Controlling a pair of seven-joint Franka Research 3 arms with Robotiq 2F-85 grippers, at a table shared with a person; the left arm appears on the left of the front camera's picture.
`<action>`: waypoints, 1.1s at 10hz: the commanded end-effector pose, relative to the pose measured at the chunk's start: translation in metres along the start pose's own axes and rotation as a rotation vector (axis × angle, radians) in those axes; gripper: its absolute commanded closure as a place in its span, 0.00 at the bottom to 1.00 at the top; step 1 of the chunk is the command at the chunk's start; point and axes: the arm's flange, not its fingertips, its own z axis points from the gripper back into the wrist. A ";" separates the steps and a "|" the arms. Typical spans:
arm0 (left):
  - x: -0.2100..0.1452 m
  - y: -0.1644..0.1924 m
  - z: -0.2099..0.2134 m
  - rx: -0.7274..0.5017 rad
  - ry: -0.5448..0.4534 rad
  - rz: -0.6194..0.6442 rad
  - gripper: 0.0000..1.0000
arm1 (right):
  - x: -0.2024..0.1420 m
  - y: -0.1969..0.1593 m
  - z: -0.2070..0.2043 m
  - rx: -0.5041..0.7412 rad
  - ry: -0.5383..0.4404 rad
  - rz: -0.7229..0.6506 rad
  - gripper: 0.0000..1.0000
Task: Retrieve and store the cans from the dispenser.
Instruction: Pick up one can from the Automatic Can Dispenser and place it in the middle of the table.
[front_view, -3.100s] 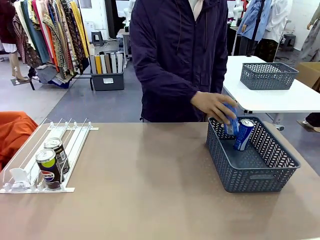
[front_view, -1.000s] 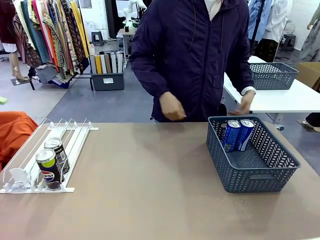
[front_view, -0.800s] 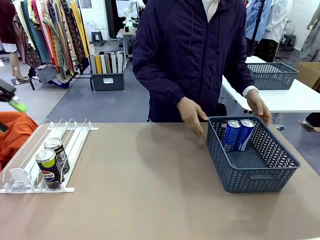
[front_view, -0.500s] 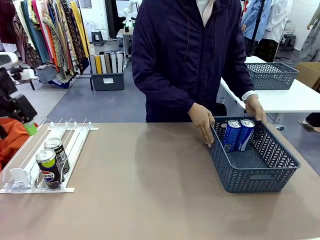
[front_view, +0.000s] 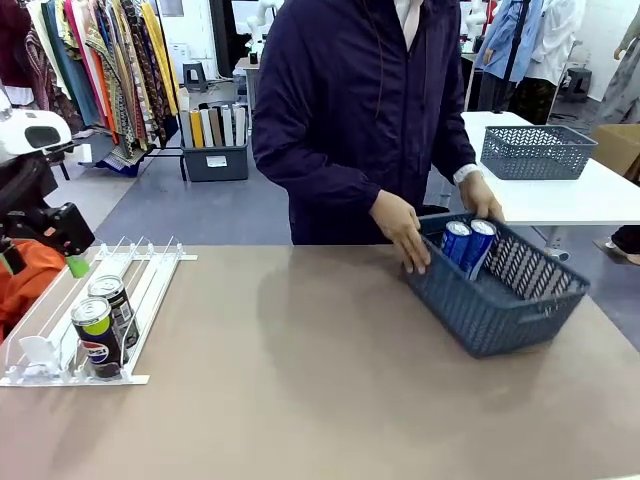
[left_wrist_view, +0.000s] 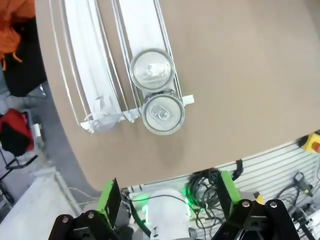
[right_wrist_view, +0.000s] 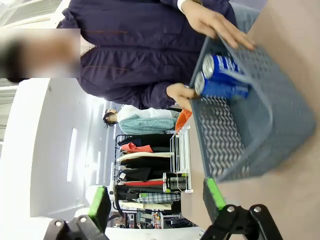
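Cans, front view: two black cans (front_view: 100, 335) stand in white dispenser (front_view: 150, 285) at left. Two blue cans (front_view: 468, 243) sit in grey basket (front_view: 520, 300), tilted, person's hands (front_view: 402, 228) on its rim. Left gripper (front_view: 72, 262) near dispenser's far end.
Left wrist view: fingers wide apart, nothing between. Black cans below, touching each other.
Right wrist view: right gripper (right_wrist_view: 157, 202) spread apart, empty. Basket ahead.

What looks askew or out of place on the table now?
The grey basket sits skewed to the table edge, the person's hands on its far end; two blue cans lean inside it. The dispenser and its two black cans look in order.
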 end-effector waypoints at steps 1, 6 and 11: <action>0.002 0.000 0.003 0.005 -0.025 0.018 0.00 | 0.000 0.005 0.001 0.004 0.006 -0.015 0.00; 0.017 0.003 -0.045 0.010 -0.084 0.227 0.00 | 0.000 0.005 0.001 0.004 0.006 -0.015 0.00; 0.050 0.005 -0.100 0.015 -0.023 0.261 0.00 | 0.000 0.005 0.001 0.004 0.006 -0.015 0.00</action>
